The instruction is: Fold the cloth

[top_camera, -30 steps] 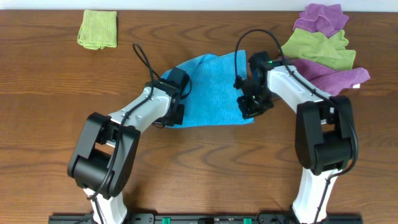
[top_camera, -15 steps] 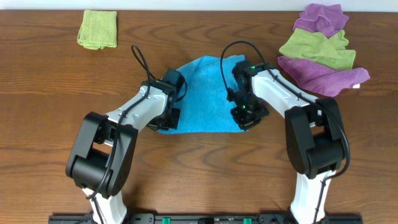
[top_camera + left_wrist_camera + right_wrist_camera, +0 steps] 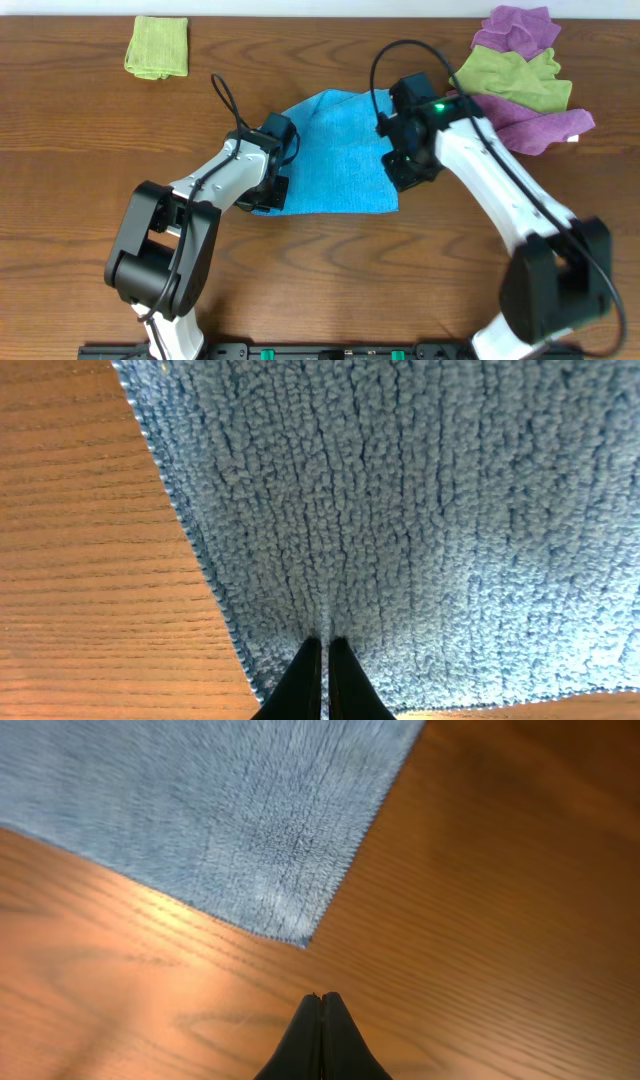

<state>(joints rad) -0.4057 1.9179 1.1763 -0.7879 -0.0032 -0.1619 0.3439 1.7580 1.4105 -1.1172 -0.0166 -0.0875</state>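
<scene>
Now left hand (image 3: 322, 646) pinches cloth (image 3: 420, 510) edge; right hand (image 3: 322, 1000) clear.

Cloth (image 3: 335, 155) on table (image 3: 80, 130), centre

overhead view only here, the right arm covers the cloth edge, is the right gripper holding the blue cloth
Observer: No. The right wrist view shows the right gripper shut on nothing, its tip over bare table, apart from the blue cloth.
Operator: and the left one
Observer: The left gripper looks shut on the cloth near its corner; in the left wrist view a crease runs up from its tips.
Operator: is the corner by the right one lying flat
Observer: Yes, in the right wrist view that corner lies flat on the wood.
</scene>
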